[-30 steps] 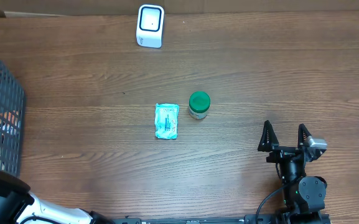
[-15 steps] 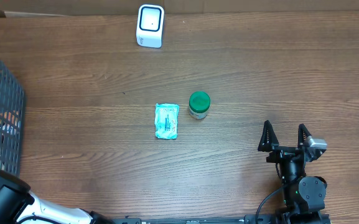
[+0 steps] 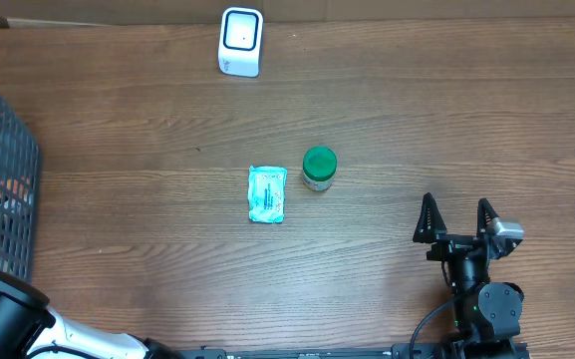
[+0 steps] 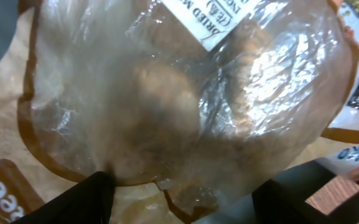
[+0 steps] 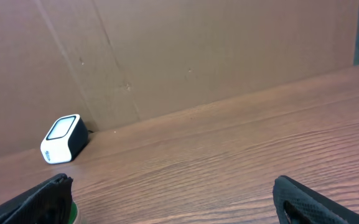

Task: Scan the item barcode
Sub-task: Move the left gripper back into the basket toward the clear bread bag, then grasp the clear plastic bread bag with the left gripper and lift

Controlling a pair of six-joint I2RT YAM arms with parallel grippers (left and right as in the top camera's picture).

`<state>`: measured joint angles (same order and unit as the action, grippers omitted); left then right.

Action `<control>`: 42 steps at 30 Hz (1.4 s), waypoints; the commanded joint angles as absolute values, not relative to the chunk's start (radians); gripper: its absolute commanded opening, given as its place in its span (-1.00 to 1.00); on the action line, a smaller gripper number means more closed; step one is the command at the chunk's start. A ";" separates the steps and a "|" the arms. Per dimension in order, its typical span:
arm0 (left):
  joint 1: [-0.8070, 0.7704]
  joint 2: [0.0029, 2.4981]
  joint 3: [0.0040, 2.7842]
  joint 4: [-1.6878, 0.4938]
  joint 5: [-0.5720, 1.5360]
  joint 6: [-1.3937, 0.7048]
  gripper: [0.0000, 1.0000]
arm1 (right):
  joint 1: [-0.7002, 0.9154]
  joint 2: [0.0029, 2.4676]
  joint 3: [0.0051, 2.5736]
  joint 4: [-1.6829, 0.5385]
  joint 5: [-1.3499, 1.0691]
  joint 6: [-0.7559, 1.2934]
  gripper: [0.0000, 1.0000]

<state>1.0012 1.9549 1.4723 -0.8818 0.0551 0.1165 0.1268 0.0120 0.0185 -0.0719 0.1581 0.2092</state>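
Hovering with jaws partly open, the left end effector has the clear bag just ahead.

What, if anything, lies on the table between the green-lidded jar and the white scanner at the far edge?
Nothing visible does. Only bare table shows between the green-lidded jar and the white scanner. The teal packet lies beside the jar, on its left in the overhead view, off that line.

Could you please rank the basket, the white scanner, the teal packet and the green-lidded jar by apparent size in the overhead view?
1. basket, though cut off by the frame
2. white scanner and teal packet, too alike to rank
3. green-lidded jar
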 commanded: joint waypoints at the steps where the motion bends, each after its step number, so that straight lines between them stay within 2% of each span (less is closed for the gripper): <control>1: 0.994 1.956 1.456 -0.875 -0.002 0.161 0.50 | 0.131 0.005 0.008 -0.066 0.164 0.206 1.00; 8: 0.995 1.957 1.440 -0.849 -0.015 0.210 0.57 | 0.131 0.005 0.008 -0.066 0.164 0.206 1.00; 28: 1.002 1.996 1.412 -0.793 -0.168 0.210 0.54 | 0.131 0.005 0.008 -0.066 0.164 0.206 1.00; 30: 1.002 2.019 1.412 -0.799 -0.168 0.210 0.32 | 0.131 0.005 0.008 -0.066 0.164 0.206 1.00; 31: 1.002 2.028 1.412 -0.799 -0.168 0.210 0.03 | 0.131 0.005 0.008 -0.066 0.164 0.206 1.00; 34: 1.002 2.033 1.413 -0.798 -0.168 0.210 -0.57 | 0.131 0.005 0.008 -0.066 0.164 0.206 1.00; 38: 1.001 2.033 1.427 -0.810 -0.167 0.209 -0.90 | 0.131 0.005 0.008 -0.066 0.164 0.206 1.00; 42: 0.998 2.033 1.469 -0.862 -0.164 0.183 -0.92 | 0.131 0.005 0.008 -0.066 0.164 0.206 1.00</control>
